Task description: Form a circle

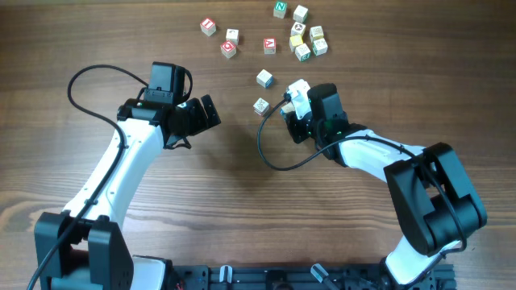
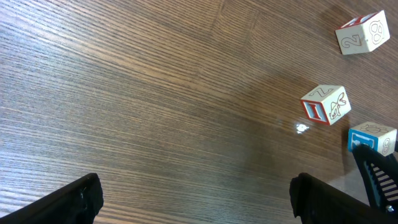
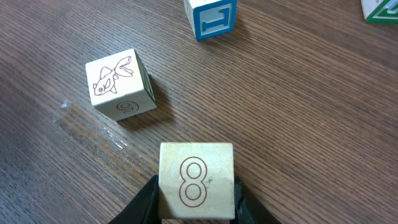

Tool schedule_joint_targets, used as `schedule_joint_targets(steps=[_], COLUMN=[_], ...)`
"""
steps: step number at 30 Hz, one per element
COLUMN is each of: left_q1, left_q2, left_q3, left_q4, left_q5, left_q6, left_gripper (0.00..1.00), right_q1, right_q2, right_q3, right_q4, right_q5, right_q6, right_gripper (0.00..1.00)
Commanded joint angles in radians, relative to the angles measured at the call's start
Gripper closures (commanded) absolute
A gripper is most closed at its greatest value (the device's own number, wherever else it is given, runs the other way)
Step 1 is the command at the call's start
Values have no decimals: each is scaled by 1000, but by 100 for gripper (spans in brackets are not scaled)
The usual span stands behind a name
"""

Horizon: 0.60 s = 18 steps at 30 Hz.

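Counted from overhead: fourteen small letter cubes (image 1: pixel 269 46) on the wooden table (image 1: pixel 210 201), though hard to separate inside the tight clump (image 1: pixel 306 40) of five at the far right. Spread as a loose band along the table's far side, long axis running left to right, with no closed ring anywhere. Four toward the left end, two beyond the clump, two more set nearer the arms. Two grippers. Clamped between the narrowed jaws of the right gripper (image 1: pixel 295 95): one pale cube marked 8 (image 3: pixel 196 180), numeral upright toward the wrist camera, near the two closer cubes; lifted or resting on the wood, cannot tell. Ahead of it in the right wrist view, a goldfish cube (image 3: pixel 118 81) turned askew, apart from a blue-edged cube (image 3: pixel 211 17) farther off. Spread wide and holding nothing: the left gripper (image 1: pixel 211 113), hovering over bare wood, well left of the held cube. Seen from the left wrist, three cubes at the right edge, none touching.
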Motion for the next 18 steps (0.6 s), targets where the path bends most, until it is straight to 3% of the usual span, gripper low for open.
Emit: schedule_joint_targets(steps=[1,18], left_q1=[6,6], left_q2=[-1,-1], left_q3=[-2,-2], left_q4=[0,0], left_q5=[-10,-10], left_q6=[19,19], left_gripper=[0,0], right_q1=[-3,7], right_q2=[23,71], right_q3=[13,13], right_q4=[5,67], right_q5=[-26,-62], right_q6=[62,58], right_gripper=[87,86])
